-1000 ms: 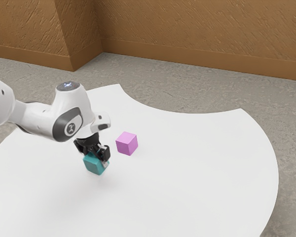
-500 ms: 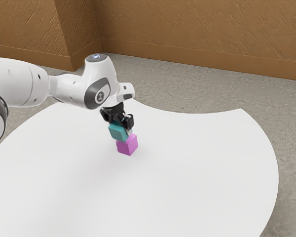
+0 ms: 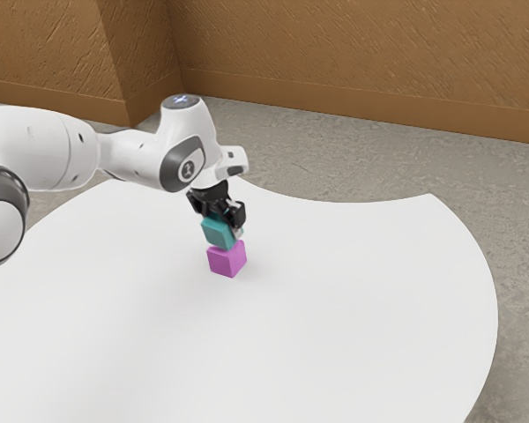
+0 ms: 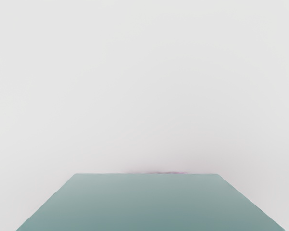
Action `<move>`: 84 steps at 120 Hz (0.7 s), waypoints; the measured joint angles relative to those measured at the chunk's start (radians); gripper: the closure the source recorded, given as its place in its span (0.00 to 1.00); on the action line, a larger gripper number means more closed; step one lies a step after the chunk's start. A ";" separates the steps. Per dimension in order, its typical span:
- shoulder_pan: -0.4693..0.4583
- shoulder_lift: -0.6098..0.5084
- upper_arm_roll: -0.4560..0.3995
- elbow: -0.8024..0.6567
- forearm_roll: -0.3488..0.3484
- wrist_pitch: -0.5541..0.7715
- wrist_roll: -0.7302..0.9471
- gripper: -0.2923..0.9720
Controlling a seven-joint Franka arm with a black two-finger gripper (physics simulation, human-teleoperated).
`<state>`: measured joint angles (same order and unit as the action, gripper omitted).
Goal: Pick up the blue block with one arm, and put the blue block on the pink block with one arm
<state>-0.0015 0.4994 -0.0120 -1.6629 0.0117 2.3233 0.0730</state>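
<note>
One white curved-edged desk (image 3: 361, 317) on speckled floor (image 3: 353, 154), brown walls (image 3: 353, 53) behind; pincer (image 3: 222, 221) grasps blue block (image 3: 216, 233) directly over pink block (image 3: 227, 261), well away from desk's edges.

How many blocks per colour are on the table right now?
blue block: 1, held by the gripper directly above the pink one
pink block: 1, standing on the white table
Total: 2 blocks
</note>
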 joint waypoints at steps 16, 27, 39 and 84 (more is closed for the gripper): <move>-0.002 -0.006 0.000 -0.011 -0.003 -0.001 0.004 0.50; -0.004 -0.011 0.000 -0.016 -0.005 -0.001 0.005 0.50; -0.004 -0.015 0.000 -0.024 -0.006 -0.001 0.007 0.49; -0.018 -0.180 0.001 -0.092 -0.015 -0.009 0.025 0.28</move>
<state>-0.0197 0.3197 -0.0111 -1.7546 -0.0033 2.3140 0.0981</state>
